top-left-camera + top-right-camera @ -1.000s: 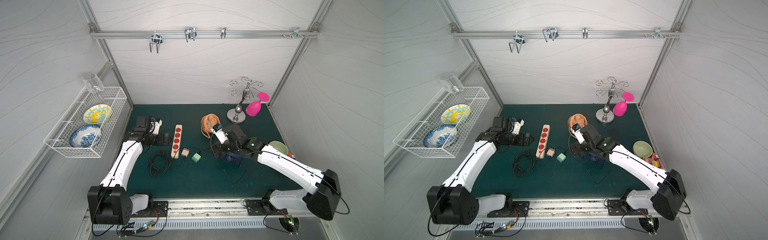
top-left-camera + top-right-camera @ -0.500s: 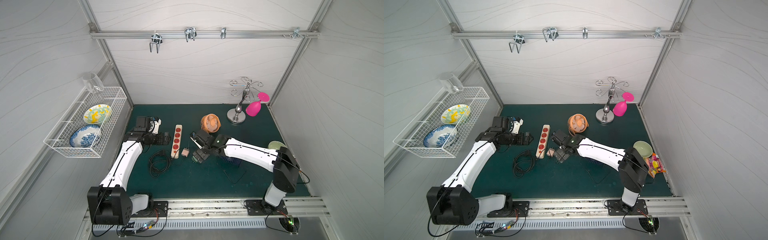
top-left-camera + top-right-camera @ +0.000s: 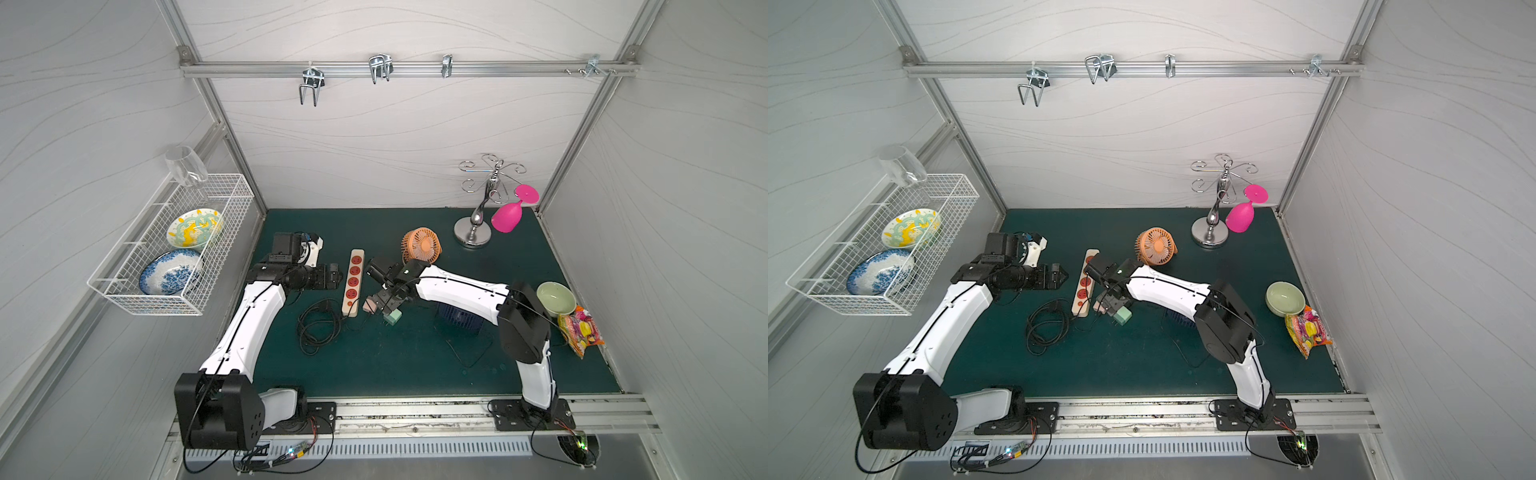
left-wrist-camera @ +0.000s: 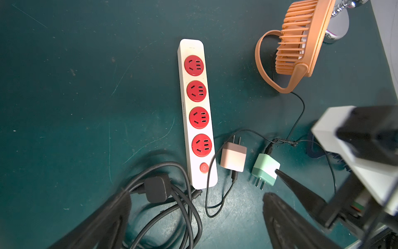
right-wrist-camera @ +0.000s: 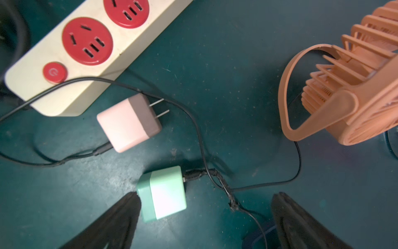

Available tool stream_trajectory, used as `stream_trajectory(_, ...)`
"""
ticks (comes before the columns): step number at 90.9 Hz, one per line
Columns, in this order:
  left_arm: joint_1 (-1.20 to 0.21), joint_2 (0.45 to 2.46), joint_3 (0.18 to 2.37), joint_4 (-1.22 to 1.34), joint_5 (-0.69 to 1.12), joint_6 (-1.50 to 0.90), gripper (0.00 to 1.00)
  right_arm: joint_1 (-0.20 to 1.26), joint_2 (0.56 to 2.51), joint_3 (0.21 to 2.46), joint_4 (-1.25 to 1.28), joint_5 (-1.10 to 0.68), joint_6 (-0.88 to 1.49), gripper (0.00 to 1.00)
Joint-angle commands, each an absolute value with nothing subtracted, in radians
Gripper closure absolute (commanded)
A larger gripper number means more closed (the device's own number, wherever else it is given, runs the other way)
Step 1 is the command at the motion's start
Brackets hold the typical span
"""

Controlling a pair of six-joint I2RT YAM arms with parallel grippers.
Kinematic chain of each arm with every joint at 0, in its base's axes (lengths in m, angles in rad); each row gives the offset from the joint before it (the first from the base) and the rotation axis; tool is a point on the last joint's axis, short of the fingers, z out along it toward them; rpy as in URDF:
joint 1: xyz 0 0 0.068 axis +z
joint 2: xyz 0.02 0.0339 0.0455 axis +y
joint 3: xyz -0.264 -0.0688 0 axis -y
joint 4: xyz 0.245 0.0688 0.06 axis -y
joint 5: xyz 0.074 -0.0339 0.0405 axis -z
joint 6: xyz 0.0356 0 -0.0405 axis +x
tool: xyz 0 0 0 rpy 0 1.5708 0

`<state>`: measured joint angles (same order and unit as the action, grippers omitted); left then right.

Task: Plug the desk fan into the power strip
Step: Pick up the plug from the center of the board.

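The cream power strip [image 3: 353, 282] [image 3: 1086, 282] [image 4: 197, 112] [image 5: 90, 54] lies on the green mat, all its red sockets free. Behind it to the right stands the orange desk fan [image 3: 420, 245] [image 3: 1156, 246] [image 4: 301, 43] [image 5: 355, 86]. A pink plug [image 4: 233, 158] [image 5: 129, 122] and a green plug [image 3: 392, 318] [image 4: 266, 169] [image 5: 163, 193] lie beside the strip's switch end, their thin cords crossing. My right gripper [image 3: 384, 305] [image 3: 1115, 305] [image 5: 206, 196] hangs open over the green plug. My left gripper [image 3: 338, 278] [image 3: 1061, 276] [image 4: 197, 195] is open, left of the strip.
A coil of black cord [image 3: 318, 328] lies at the strip's near end. A dark blue fan [image 3: 457, 322] sits under my right arm. A metal glass rack [image 3: 478, 224] with a pink glass [image 3: 509, 214] stands behind; green bowl [image 3: 556, 297] and snack bag [image 3: 581, 332] at right.
My right arm has swung left from beside the orange fan and come down over the two plugs next to the strip. The left arm has stayed put.
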<state>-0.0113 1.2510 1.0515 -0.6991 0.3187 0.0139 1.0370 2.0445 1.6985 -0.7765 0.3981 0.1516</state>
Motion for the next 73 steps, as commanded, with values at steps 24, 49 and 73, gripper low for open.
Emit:
stream_trajectory(24,-0.017,1.249,1.06,-0.659,0.329,0.002,0.0,1.042,2.194,1.863,-0.928,0.439,0.173,0.01)
stream_trajectory(49,-0.017,1.259,1.058,-0.649,0.344,-0.004,0.0,1.053,2.21,1.865,-0.975,0.429,0.164,0.01)
stream_trajectory(73,-0.018,1.26,1.05,-0.642,0.364,-0.009,0.0,1.06,2.194,1.858,-1.034,0.412,0.168,0.04)
